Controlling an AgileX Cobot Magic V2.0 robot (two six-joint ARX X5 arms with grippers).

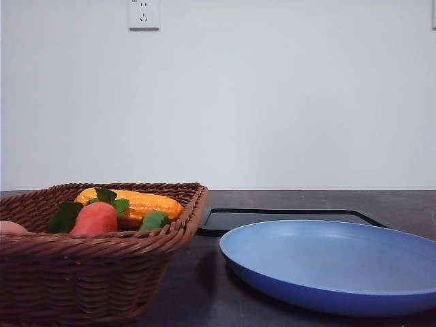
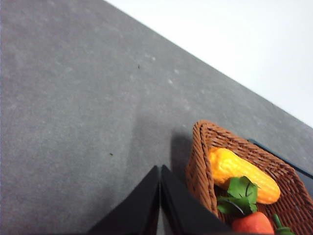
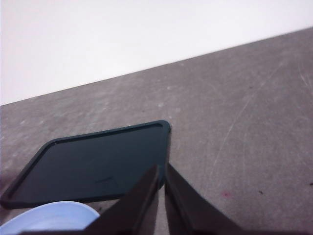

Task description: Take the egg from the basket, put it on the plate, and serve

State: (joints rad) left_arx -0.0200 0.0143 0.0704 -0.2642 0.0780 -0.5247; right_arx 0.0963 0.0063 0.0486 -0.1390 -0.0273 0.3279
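Front view first: nothing's really happened yet as far as I can tell. The big brown woven wicker basket [image 1: 95, 266] sits on the near left of the dark grey table [image 1: 197, 286], and the wide matte blue round plate [image 1: 334, 262] is on the near right, bare. The small pinkish-tan egg [image 1: 10, 227] just peeks over the braided rim at the far left edge of the shot, so it's in the basket, left side. You only get a sliver of it: smooth, pale, rounded. Sharing the basket are a yellow corn cob [image 1: 139, 202], an orange-red vegetable with green leaves [image 1: 95, 218] and a little green pepper-looking thing [image 1: 154, 219]. Behind the plate lies a flat black rectangular tray [image 1: 286, 218]. So the pick, the drop onto the plate and the serving all look like they're left to do.

Left wrist view: the left gripper [image 2: 160, 196] has its two black fingers pressed together, holding nothing, and hangs over bare table just beside the basket's outer wall. Corn and the leafy red vegetable show inside.

Right wrist view: the right gripper [image 3: 162, 188] is the same deal, fingers closed up and empty, above the table near the tray's corner, with a bit of blue plate rim showing beside it.
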